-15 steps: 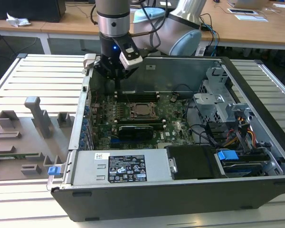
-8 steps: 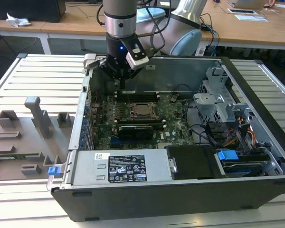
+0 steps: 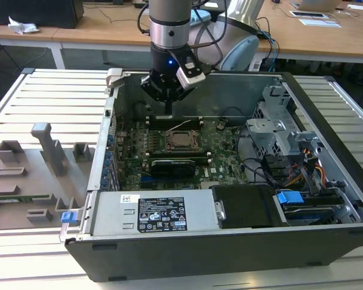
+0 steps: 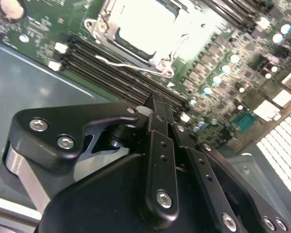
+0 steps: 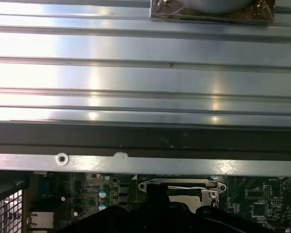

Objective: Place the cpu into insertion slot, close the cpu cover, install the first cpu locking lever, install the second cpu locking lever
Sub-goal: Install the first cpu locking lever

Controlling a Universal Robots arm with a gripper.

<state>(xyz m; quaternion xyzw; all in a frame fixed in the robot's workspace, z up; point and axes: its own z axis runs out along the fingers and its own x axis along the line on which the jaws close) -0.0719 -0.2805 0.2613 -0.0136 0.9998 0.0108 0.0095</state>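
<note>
1. The gripper (image 3: 168, 112) hangs inside the open computer case (image 3: 327, 121), above the memory slots (image 4: 111, 73) and just beside the insertion slot (image 3: 180, 148). Its claw is clenched, with the fingers pressed together and nothing seen between them.
2. The cpu (image 4: 143, 24) sits in the slot, near the middle of the motherboard (image 3: 224, 151). The cpu cover (image 4: 161, 57) appears to lie flat over it.
3. A thin locking lever (image 4: 121, 64) sticks out loose along the socket's side facing the memory slots, so I judge lever installation to be the step in hand.
4. To do it well, press on the wire lever itself, not on the cover. Sweep it down and sideways under its catch, and keep the fingertips off the chip's metal top.
5. The memory slots lie directly beneath the fingers, so a low approach could scrape them.
6. The black expansion card (image 3: 175, 166) lies beside the socket on the side toward the power supply (image 3: 163, 214). The drive cage (image 3: 272, 130) and cables (image 3: 296, 172) stand well apart, toward the exterior view's right.
</note>
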